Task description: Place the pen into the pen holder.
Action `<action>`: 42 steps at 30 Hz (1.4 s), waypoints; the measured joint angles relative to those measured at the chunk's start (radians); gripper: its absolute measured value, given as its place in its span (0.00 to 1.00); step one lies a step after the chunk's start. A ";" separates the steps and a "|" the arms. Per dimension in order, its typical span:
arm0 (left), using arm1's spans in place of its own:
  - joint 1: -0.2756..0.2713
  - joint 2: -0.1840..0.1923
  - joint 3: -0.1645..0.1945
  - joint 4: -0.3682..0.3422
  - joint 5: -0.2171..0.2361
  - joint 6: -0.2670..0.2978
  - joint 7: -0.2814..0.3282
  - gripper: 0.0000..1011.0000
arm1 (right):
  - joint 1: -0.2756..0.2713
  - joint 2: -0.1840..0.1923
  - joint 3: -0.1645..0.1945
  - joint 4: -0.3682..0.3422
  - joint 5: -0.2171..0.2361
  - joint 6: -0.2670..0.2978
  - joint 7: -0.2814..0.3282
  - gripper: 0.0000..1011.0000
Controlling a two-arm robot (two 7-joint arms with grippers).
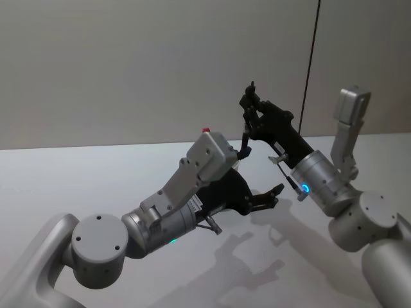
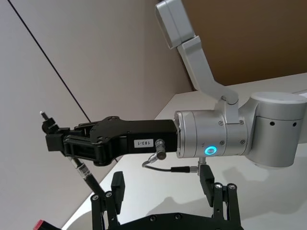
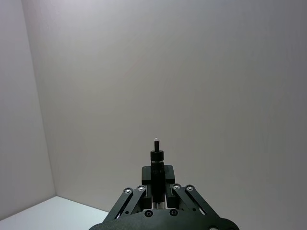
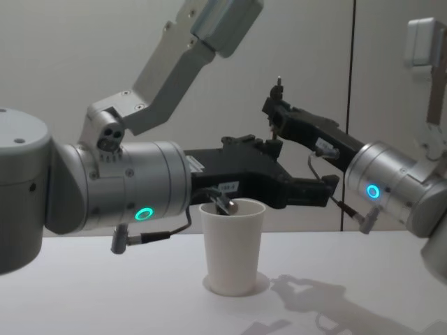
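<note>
In the chest view the pen holder (image 4: 232, 241), a white paper cup, stands upright on the table. My right gripper (image 1: 249, 109) (image 4: 278, 112) is raised above and behind it, shut on the dark pen (image 1: 245, 135) (image 2: 84, 175), which hangs nearly upright. The pen's top end (image 3: 156, 153) sticks out past the closed fingers. My left gripper (image 1: 257, 174) (image 4: 302, 174) is open just above the cup's rim and holds nothing. The pen's lower end comes down close to one of the left fingers (image 2: 116, 187). In the head view my left arm hides the cup.
The white table (image 1: 96, 173) lies bare around both arms, with a plain wall close behind it. A thin dark vertical line (image 1: 313, 58) runs down that wall. A small red part (image 1: 206, 129) sits on top of my left wrist housing.
</note>
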 joint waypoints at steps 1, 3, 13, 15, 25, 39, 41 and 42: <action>0.000 0.000 0.000 0.000 0.000 0.000 0.000 0.99 | 0.010 -0.004 -0.001 0.019 0.003 -0.011 0.005 0.15; 0.000 0.000 0.000 0.000 0.000 0.000 0.000 0.99 | 0.019 -0.007 -0.003 0.036 0.004 -0.019 0.009 0.15; 0.000 0.000 0.000 0.000 0.000 0.000 0.000 0.99 | 0.085 -0.029 -0.013 0.166 0.008 -0.074 0.030 0.15; 0.000 0.000 0.000 0.000 0.000 0.000 0.000 0.99 | 0.100 -0.035 -0.015 0.196 0.009 -0.085 0.033 0.15; 0.000 0.000 0.000 0.000 0.000 0.000 0.000 0.99 | 0.168 -0.058 -0.025 0.331 0.007 -0.125 0.045 0.15; 0.000 0.000 0.000 0.000 0.000 0.000 0.000 0.99 | 0.242 -0.082 -0.030 0.478 -0.002 -0.163 0.060 0.31; 0.000 0.000 0.000 0.000 0.000 0.000 0.000 0.99 | 0.246 -0.083 -0.030 0.487 -0.002 -0.166 0.062 0.38; 0.000 0.000 0.000 0.000 0.000 0.000 0.000 0.99 | 0.248 -0.084 -0.030 0.492 -0.003 -0.167 0.063 0.40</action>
